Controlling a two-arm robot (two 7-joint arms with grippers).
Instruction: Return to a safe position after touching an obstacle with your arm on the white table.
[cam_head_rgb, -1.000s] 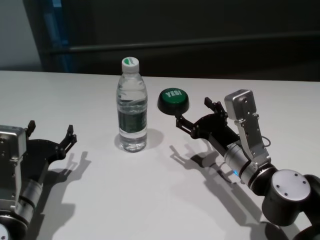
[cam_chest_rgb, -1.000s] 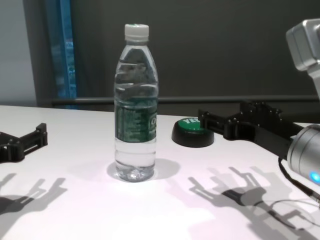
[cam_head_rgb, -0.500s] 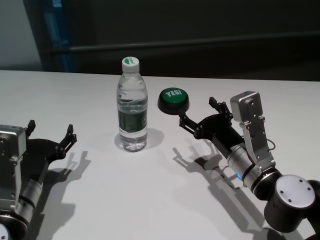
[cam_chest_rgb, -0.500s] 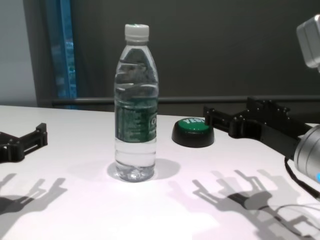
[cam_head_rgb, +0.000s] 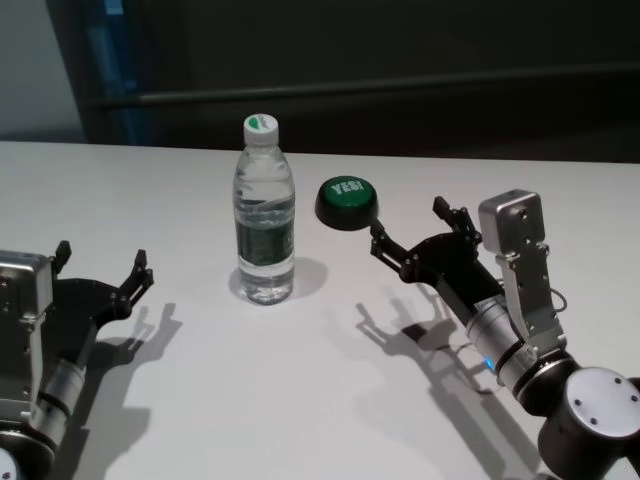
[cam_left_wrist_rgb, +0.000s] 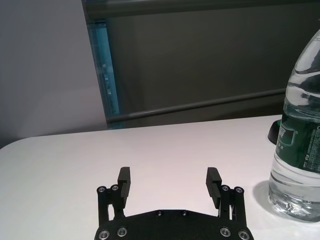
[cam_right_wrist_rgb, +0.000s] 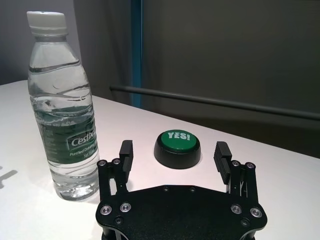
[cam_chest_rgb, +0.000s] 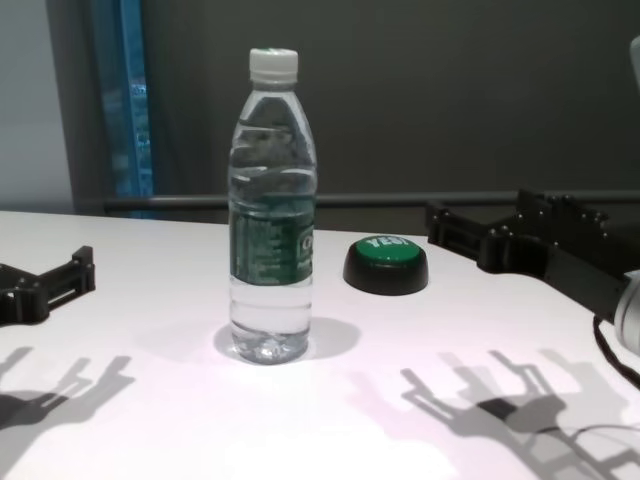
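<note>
Hovering both arms low over the white tabletop (cam_head_rgb: 300, 400), nothing held.

Nearest me, my left gripper (cam_head_rgb: 100, 275) sits at the left, fingers spread and empty; my right gripper (cam_head_rgb: 415, 235) hangs at the right, fingers released, well apart from the bottle (cam_head_rgb: 265, 215). It stands upright between them, the green button (cam_head_rgb: 347, 202) beyond.

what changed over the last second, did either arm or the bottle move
The right end effector has drawn back toward the robot's right, away from the water bottle and the green button. It is open and holds nothing. The bottle stands upright in the same spot on the white table, the button has not shifted, and the left end effector stays parked, open, at the robot's left.
</note>
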